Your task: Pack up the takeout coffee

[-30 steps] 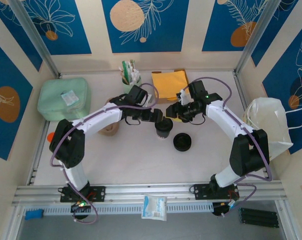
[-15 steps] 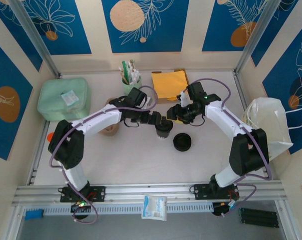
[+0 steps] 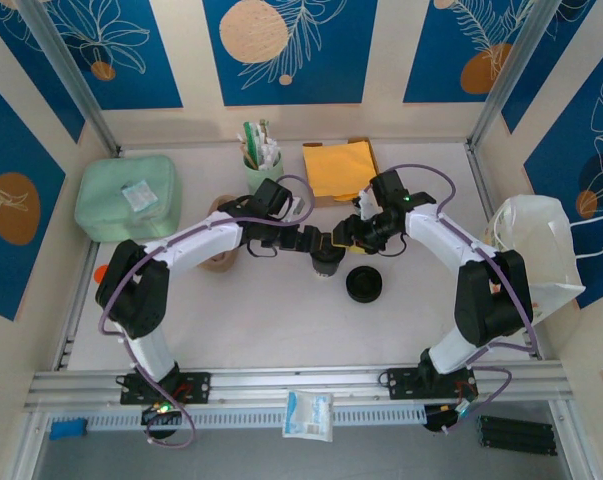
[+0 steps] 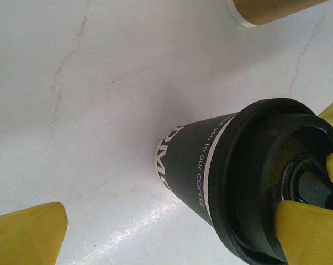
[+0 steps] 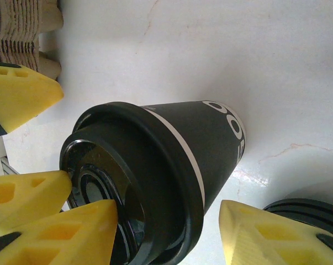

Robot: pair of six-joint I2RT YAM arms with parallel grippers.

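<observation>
The takeout coffee [image 3: 327, 260] is a dark paper cup [image 4: 188, 160] with white lettering and a black lid [image 5: 133, 165], standing mid-table. My left gripper [image 3: 309, 240] is open wide. One of its fingers [image 4: 310, 232] rests on the lid top, and the other hangs over bare table away from the cup. From the right, my right gripper [image 3: 345, 238] straddles the lid's rim, open. One of its fingers [image 5: 61, 232] lies on the lid, the other [image 5: 265, 237] beside the cup wall with a small gap.
A stack of black lids [image 3: 363, 284] sits just right of the cup. Brown pulp carriers [image 5: 28, 22] lie to its left, and a brown cup with a white rim [image 4: 271, 8] lies nearby. Behind are an orange envelope [image 3: 339, 168], a stirrer holder [image 3: 261, 155], a green box [image 3: 126, 197] and a white bag [image 3: 536, 240].
My right gripper has moved down onto the lidded cup. The left gripper has shifted slightly toward it. The cup has stayed in place.
</observation>
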